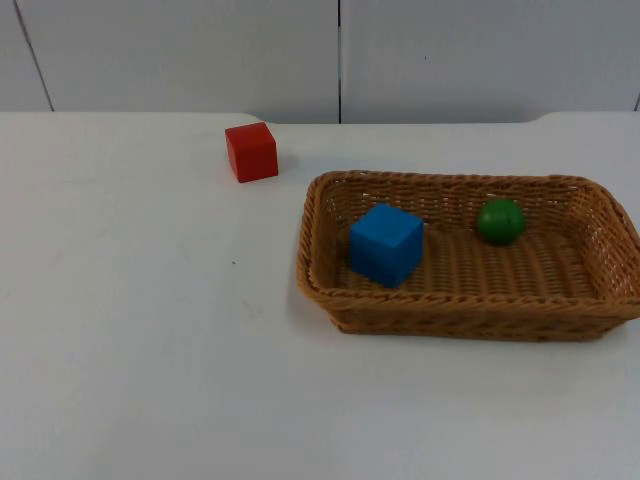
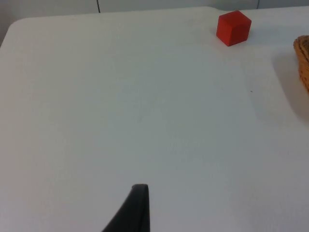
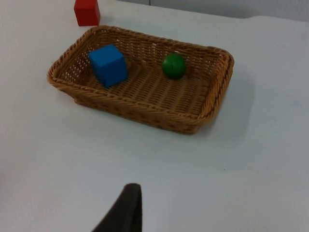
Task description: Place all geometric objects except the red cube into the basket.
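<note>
red cube (image 1: pixel 251 151) sits on the table (image 1: pixel 140 330), left of the basket (image 1: pixel 320 290) and apart from it. blue cube (image 1: pixel 386 243) and green ball (image 1: pixel 499 221) are inside. can't tell either of my grippers' state. looks done; main risk is me grabbing the red cube by mistake.

The left gripper (image 2: pixel 137 208) is hanging above the white table, and one black fingertip of it is standing up in the left wrist view. The right gripper (image 3: pixel 126 208) is also hanging above the table, with one dark fingertip rising in the right wrist view. Neither gripper is touching or holding anything. Both arms are waiting.
</note>
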`<action>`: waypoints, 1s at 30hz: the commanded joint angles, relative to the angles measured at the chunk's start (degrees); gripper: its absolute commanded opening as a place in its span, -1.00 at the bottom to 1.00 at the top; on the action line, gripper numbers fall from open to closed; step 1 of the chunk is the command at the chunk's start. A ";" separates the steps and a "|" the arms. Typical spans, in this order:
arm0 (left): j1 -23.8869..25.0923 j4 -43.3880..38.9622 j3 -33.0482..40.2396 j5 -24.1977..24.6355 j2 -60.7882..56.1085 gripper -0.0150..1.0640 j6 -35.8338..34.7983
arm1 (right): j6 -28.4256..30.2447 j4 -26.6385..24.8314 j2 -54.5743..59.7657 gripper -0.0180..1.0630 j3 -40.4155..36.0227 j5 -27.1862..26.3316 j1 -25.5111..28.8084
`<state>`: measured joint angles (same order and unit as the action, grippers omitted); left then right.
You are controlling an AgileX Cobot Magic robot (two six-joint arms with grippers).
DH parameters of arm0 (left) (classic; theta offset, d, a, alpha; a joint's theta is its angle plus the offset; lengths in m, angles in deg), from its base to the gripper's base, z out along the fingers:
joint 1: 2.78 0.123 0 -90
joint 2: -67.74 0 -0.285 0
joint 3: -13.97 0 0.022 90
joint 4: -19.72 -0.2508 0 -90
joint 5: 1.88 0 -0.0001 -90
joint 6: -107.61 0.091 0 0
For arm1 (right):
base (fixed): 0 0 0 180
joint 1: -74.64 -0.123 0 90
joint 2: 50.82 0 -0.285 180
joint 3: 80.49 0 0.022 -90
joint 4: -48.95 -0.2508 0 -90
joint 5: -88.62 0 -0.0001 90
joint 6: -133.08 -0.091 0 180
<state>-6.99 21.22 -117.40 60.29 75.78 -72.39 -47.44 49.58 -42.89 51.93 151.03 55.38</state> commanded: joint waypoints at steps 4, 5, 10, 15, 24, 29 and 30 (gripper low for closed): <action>0.27 -0.12 0.24 -0.61 -0.26 0.92 -0.86 | -0.13 -0.08 -0.14 0.98 -0.05 -0.60 0.67; 0.27 -0.12 0.24 -0.61 -0.26 0.92 -0.86 | -0.13 -0.63 -0.14 0.98 -0.05 -0.60 1.87; 0.27 -0.23 0.24 -0.61 -0.26 0.92 -0.86 | -0.13 -0.96 -0.14 0.98 -0.05 -0.60 9.26; 0.27 -0.23 0.24 -0.61 -0.26 0.92 -0.86 | -0.13 -0.63 -0.14 0.98 -0.05 -0.60 15.25; 0.27 -0.23 0.24 -0.61 -0.26 0.92 -0.86 | -0.13 -0.96 -0.14 0.98 -0.05 -0.60 16.75; 0.27 -0.35 0.24 -0.61 -0.26 0.92 -0.86 | -0.13 -1.07 -0.14 0.98 -0.05 -0.73 16.73; 0.27 -0.35 0.24 -0.61 -0.26 0.92 -0.86 | -0.13 -1.07 -0.14 0.98 -0.05 -0.73 16.73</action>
<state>-6.99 21.12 -117.40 60.29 75.78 -72.93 -47.44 48.63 -42.89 51.93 150.79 71.75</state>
